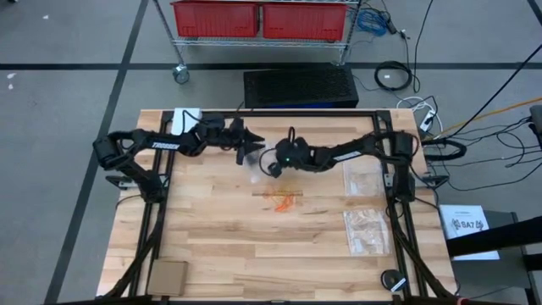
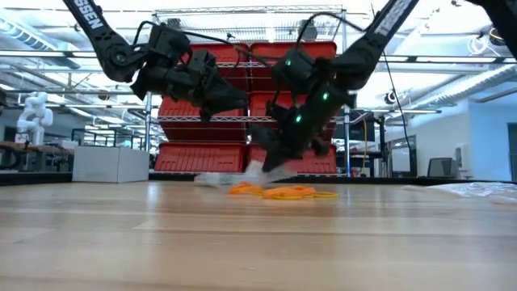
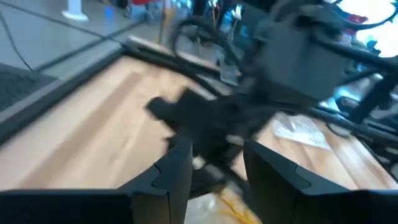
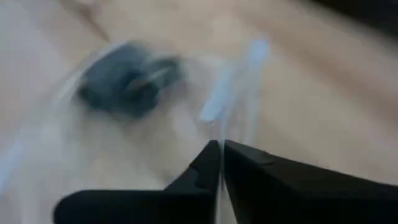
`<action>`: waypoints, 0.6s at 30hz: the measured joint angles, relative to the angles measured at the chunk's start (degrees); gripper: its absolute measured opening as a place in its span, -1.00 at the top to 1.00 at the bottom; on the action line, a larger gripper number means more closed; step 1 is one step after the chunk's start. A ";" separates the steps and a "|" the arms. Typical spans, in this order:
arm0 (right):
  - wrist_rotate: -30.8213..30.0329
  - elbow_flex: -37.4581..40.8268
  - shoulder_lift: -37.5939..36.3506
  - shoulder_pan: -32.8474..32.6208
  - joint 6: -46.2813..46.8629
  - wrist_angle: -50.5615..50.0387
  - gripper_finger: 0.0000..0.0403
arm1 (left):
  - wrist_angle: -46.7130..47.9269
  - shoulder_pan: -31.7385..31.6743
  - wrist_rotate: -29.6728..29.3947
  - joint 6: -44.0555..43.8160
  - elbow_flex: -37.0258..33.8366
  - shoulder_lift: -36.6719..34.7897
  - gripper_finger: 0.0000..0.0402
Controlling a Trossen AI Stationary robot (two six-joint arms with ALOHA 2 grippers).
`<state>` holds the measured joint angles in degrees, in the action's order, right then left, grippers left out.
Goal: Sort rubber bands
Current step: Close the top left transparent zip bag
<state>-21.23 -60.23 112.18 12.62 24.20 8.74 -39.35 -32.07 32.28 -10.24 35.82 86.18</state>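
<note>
2 clear zip bags (image 1: pixel 366 227) lie flat along the right side of the wooden table (image 1: pixel 212 246), a brown box (image 1: pixel 167 276) sits at its near-left corner, and red bins (image 1: pixel 258 19) on a wire rack stand behind. The rubber bands (image 1: pixel 283 200), an orange heap, lie mid-table with a thin brown strip beside them. The right hand (image 1: pixel 269 167), fingers closed on a clear bag (image 2: pixel 257 171) just behind the heap, nearly meets the left hand (image 1: pixel 246 151), held open above the table.
</note>
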 joint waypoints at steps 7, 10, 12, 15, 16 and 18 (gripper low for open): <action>-4.37 0.00 -9.17 -1.37 -18.74 -5.81 0.95 | -1.95 -3.43 -0.35 0.07 0.01 -0.01 0.25; -4.37 0.00 -13.05 -2.44 -23.42 -8.10 0.99 | -2.37 -3.67 5.47 1.79 0.01 -0.01 0.27; -4.41 0.00 -15.69 -3.44 -25.29 -8.88 0.99 | -2.34 -3.43 8.65 3.03 0.01 -0.01 0.33; -4.57 0.00 -19.44 -5.52 -26.64 -11.16 0.98 | -2.33 -2.99 10.91 4.71 0.01 -0.01 0.43; -4.50 0.00 -20.60 -6.23 -26.79 -11.93 0.98 | -2.40 -2.77 10.96 5.08 0.01 -0.01 0.45; -4.50 0.00 -22.75 -7.85 -26.83 -13.24 0.99 | -2.80 -2.31 11.11 6.01 0.01 -0.01 0.48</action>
<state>-25.73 -60.23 89.43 4.77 -2.63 -4.49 -42.15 -34.38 43.39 -4.23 35.83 86.17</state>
